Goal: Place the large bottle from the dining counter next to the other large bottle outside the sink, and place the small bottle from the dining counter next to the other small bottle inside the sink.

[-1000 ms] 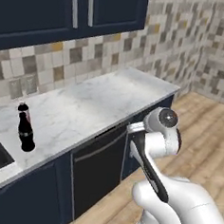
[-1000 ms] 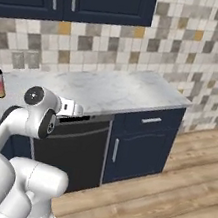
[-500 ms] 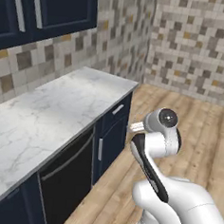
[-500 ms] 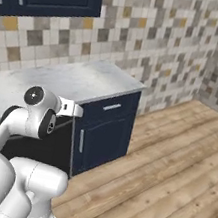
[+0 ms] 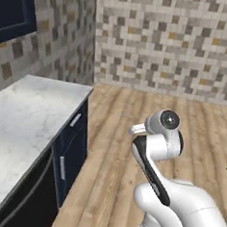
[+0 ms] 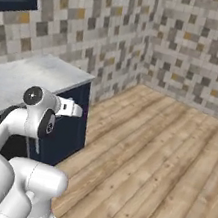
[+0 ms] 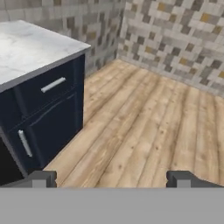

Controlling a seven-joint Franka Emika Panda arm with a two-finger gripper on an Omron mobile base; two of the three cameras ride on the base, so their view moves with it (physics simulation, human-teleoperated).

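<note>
left base view: marble counter (image 5: 24, 113) ends at wooden floor (image 5: 109, 134); right base view: the same corner; hand view: gripper (image 7: 111, 178) wide, empty; bottles unseen, likely rigid, slippery; grasp mid-body.

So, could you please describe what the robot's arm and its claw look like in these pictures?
The arm is made of glossy white, rounded shells, with a dark strip running along one link and a dark round cap with a grey ring on the upper joint. A small white wrist piece sticks out sideways. The claw has two small, dark grey, blocky finger tips. No cables show.
</note>
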